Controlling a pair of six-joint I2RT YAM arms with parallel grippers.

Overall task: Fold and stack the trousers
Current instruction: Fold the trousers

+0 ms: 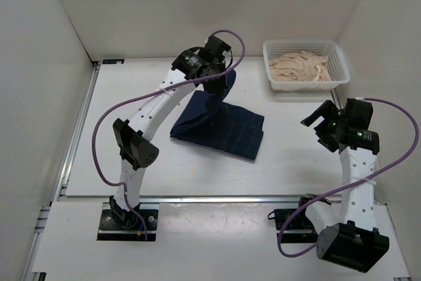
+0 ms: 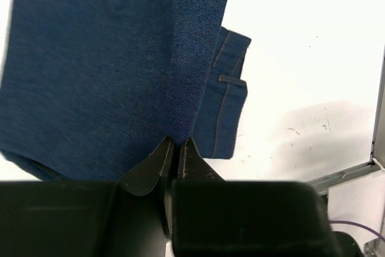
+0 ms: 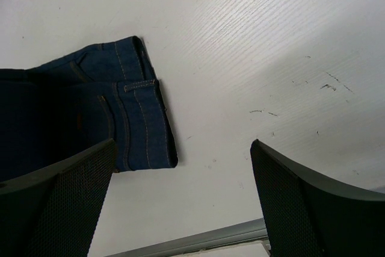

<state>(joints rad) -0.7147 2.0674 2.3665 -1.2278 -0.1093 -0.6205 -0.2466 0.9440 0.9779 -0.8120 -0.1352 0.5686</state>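
White walls (image 1: 197, 4) box in a white table (image 1: 296, 156), and my right wrist camera shows its surface scuffed with small dark marks (image 3: 328, 85). An aluminium rail (image 1: 77, 129) runs along the table's left edge. At the far right corner a white mesh basket (image 1: 309, 86) holds crumpled beige cloth (image 1: 299, 67). The trousers (image 1: 223, 129) lie folded at mid-table. One edge is lifted off the surface by my left gripper (image 2: 176, 146), its fingers pinched tight on the denim. My right gripper (image 3: 182, 144) hangs above bare table to the right of the waistband end, apart from it, jaws spread wide and holding nothing.
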